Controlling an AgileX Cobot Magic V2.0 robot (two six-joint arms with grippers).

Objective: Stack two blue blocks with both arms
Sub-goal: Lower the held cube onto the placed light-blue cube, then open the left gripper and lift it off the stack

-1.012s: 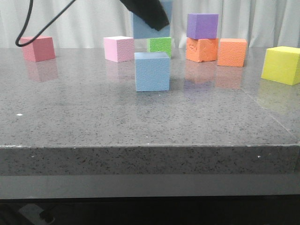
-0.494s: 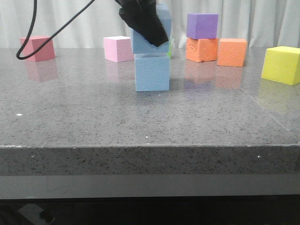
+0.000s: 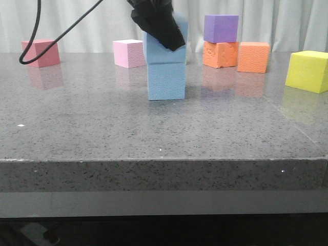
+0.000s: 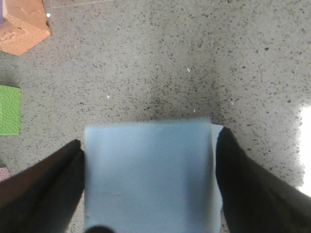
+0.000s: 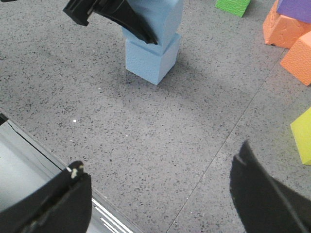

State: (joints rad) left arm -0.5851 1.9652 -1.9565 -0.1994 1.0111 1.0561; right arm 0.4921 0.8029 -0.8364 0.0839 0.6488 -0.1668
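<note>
One blue block point(image 3: 166, 81) stands on the table in the middle. The second blue block point(image 3: 155, 55) sits on top of it, its sides nearly flush. My left gripper point(image 3: 166, 36) comes down from above and is letting go of this upper block. In the left wrist view the upper block point(image 4: 148, 174) fills the gap between both dark fingers point(image 4: 48, 189), which are easing off its sides. The right wrist view shows the stack point(image 5: 151, 56) with the left gripper point(image 5: 116, 14) on it. My right gripper point(image 5: 160, 194) is open and empty, off near the table's front edge.
At the back stand a red cube point(image 3: 42, 53), a pink cube point(image 3: 129, 53), a purple cube point(image 3: 221, 28) on an orange cube point(image 3: 220, 54), and another orange cube point(image 3: 253, 57). A yellow cube point(image 3: 307, 70) is at far right. A green cube point(image 4: 9, 109) lies behind the stack.
My left gripper has come down with the upper blue block, from above the lower one to resting on top of it. The lower block has not moved.
</note>
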